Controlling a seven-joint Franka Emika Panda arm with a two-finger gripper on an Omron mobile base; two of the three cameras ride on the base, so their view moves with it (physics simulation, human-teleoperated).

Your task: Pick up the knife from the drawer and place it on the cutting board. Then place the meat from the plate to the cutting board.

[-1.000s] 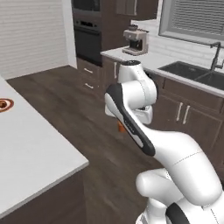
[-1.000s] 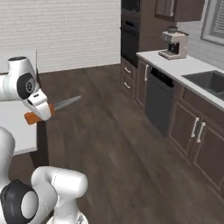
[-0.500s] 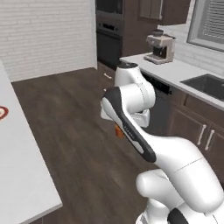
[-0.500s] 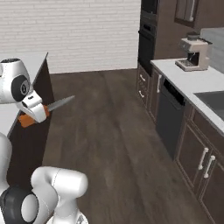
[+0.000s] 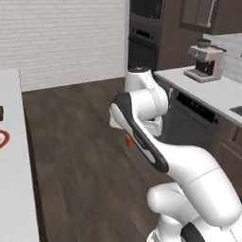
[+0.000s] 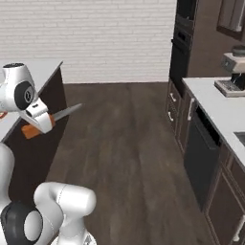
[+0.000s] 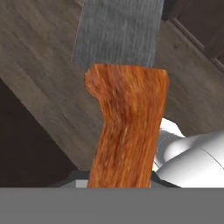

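Note:
My gripper (image 6: 41,120) is shut on the knife and holds it in the air beside the arm, above the wooden floor. The orange handle (image 6: 31,131) sticks out below the hand and the grey blade (image 6: 67,112) points away to the right. In the hand view the orange handle (image 7: 127,131) rises between the jaws, with the grey blade (image 7: 118,30) beyond it. A bit of the handle (image 5: 128,140) peeks out behind the arm. A red arc of the plate (image 5: 3,140) shows at the left edge on the white island counter (image 5: 14,189). A dark edge of the cutting board shows just beyond the plate. The drawer and the meat are out of view.
A long white counter (image 5: 217,97) with a coffee machine (image 5: 204,62) runs along the right over dark cabinets, and a wall oven (image 5: 144,42) stands at its far end. Dark wooden floor (image 6: 124,143) lies between it and the island's dark side (image 6: 33,158).
The whole picture has swung as the base turns: the island has slid further left and the oven and coffee machine counter have come across. The knife stays in the shut gripper.

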